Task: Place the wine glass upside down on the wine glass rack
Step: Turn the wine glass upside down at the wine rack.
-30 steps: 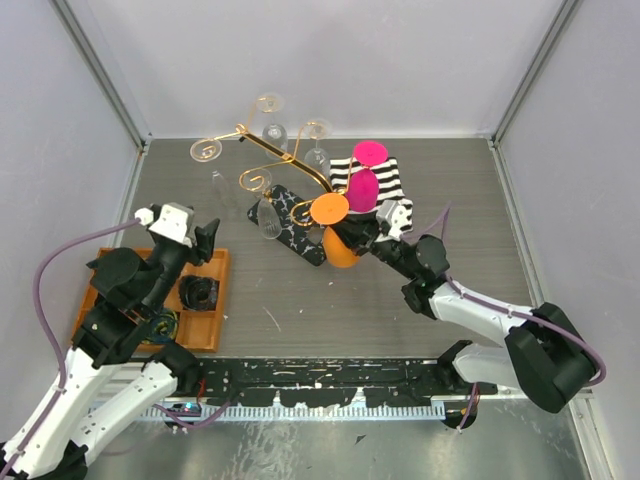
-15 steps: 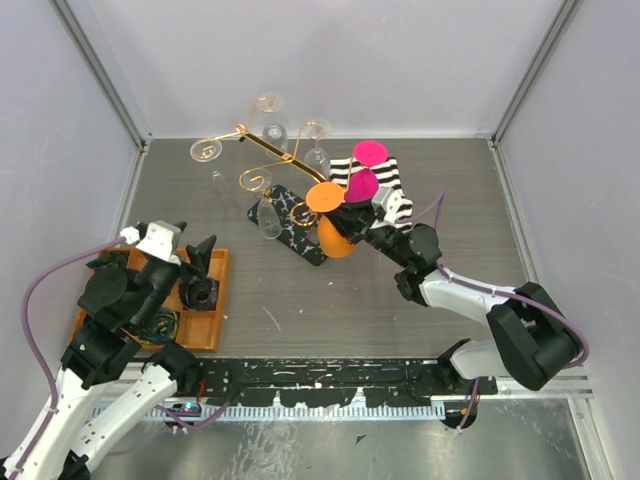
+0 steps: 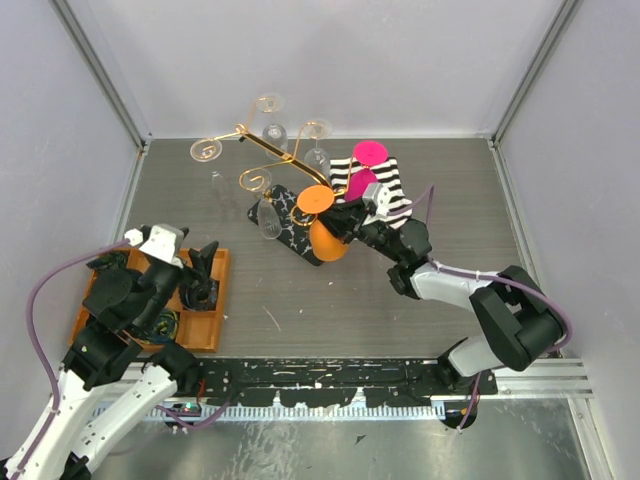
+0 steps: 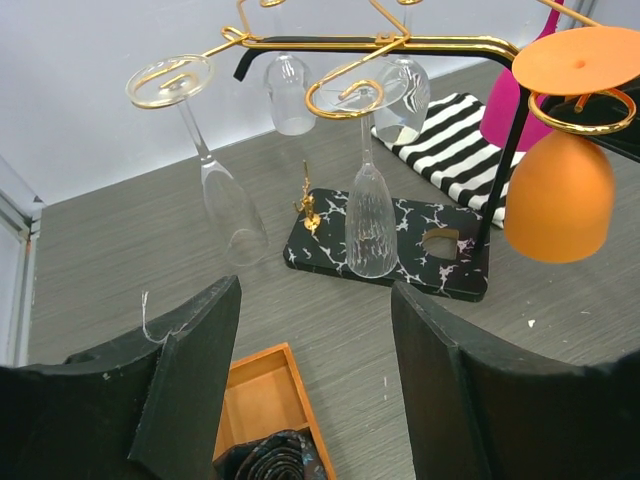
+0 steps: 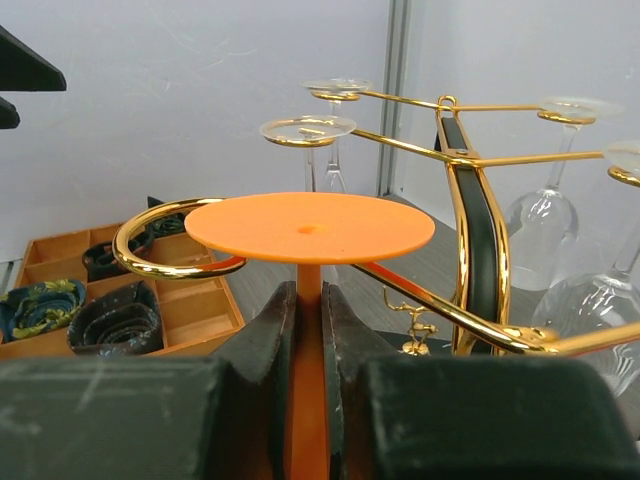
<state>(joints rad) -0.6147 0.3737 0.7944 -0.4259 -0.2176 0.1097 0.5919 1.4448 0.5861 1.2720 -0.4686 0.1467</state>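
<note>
The orange wine glass (image 3: pixel 328 242) hung upside down at the front of the wine glass rack (image 3: pixel 283 160), its flat foot on top and its bowl below. From the left wrist view the orange wine glass (image 4: pixel 560 195) had its stem outside one curled gold hook (image 4: pixel 585 112), with the foot just above the ring. I could not tell whether foot and hook touched. The right wrist view showed the foot (image 5: pixel 310 228) level, with the hook (image 5: pixel 150 250) curling under its left edge.

The right tool (image 3: pixel 340 220) was clamped on the stem just under the foot. Its fingers (image 5: pixel 265 335) pressed the stem from both sides.

The rack's black marbled base (image 4: pixel 400 245) lay flat on the grey counter (image 3: pixel 300 300). Clear glasses (image 4: pixel 370 220) hung bowl-down from other hooks.

Just behind the right tool, a pink glass (image 3: pixel 362 187) hung upside down from the rack above a black-and-white striped cloth (image 3: pixel 392 180) beside the base.

Well apart, at the near left, the left tool (image 4: pixel 315 380) hovered over an orange wooden tray (image 3: pixel 218 290) with its jaws apart and nothing between them. A dark rolled item (image 4: pixel 275 462) lay in a tray compartment below it.
</note>
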